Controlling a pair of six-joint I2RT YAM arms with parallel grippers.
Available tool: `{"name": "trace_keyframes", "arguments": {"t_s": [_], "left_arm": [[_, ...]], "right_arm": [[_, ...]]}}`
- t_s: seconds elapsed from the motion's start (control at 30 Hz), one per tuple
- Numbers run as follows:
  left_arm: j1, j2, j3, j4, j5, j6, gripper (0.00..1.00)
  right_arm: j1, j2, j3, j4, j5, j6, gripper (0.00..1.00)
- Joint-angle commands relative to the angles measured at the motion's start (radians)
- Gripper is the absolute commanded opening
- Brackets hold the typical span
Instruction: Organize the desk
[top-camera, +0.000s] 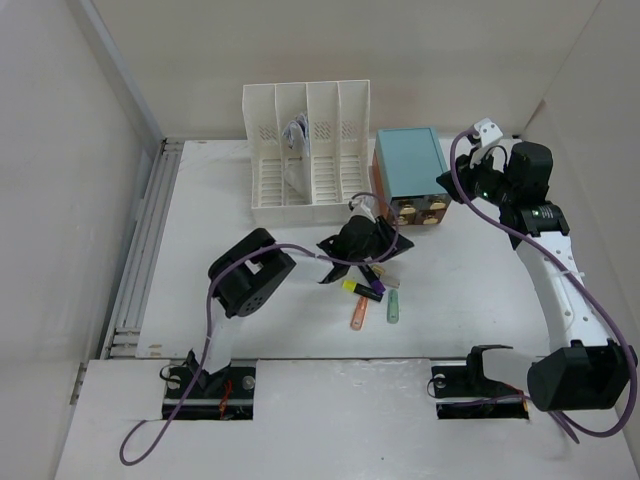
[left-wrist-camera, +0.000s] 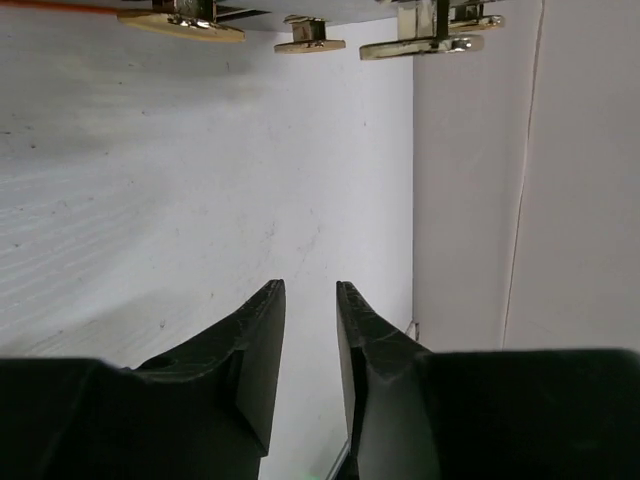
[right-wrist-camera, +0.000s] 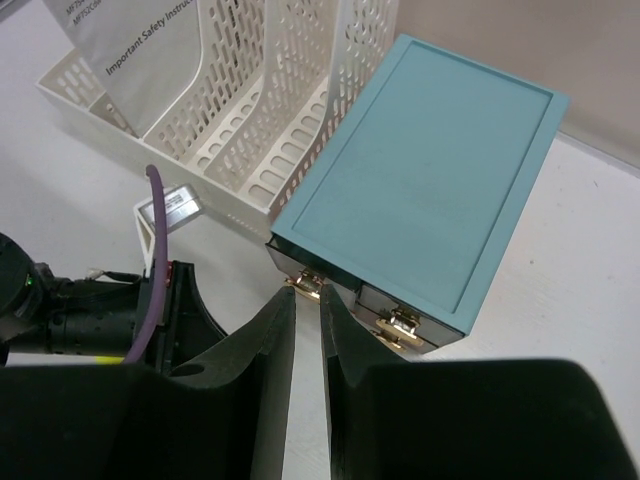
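Observation:
The white desk holds several loose markers near its middle. My left gripper reaches low across the desk toward the front of the teal-topped drawer box. In the left wrist view its jaws stand apart with only bare desk between them. My right gripper hangs above the box's front right corner. Its jaws show a narrow gap, and the tips are well above the gold drawer handles. The tips do not touch them.
A white slotted file rack with a leaflet stands left of the box. The ridged metal rail runs along the left edge. Walls enclose the left, back and right. The arm bases sit in two front cut-outs.

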Motion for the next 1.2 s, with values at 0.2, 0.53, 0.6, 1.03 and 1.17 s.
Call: {"name": "trace_keyframes", "arguments": {"t_s": [0.2,0.53,0.6,1.03,1.17], "left_arm": [[0.040,-0.094,0.026,0.080,-0.023,0.014,0.59],[0.109,-0.039,0.141,0.037,-0.023,0.014,0.60],[0.109,-0.008,0.184,0.017,-0.023,0.014,0.60],[0.118,0.035,0.233,-0.035,-0.001,0.014,0.60],[0.118,0.044,0.233,-0.012,-0.030,0.005,0.60]], "right_arm": [[-0.006,-0.010,-0.006,0.053,-0.020,-0.016,0.22],[-0.006,-0.001,-0.006,0.053,-0.029,-0.016,0.23],[-0.006,-0.001,-0.006,0.053,-0.029,-0.016,0.23],[-0.006,-0.001,-0.006,0.053,-0.029,-0.025,0.23],[-0.006,-0.001,-0.006,0.053,-0.029,-0.025,0.23]]}}
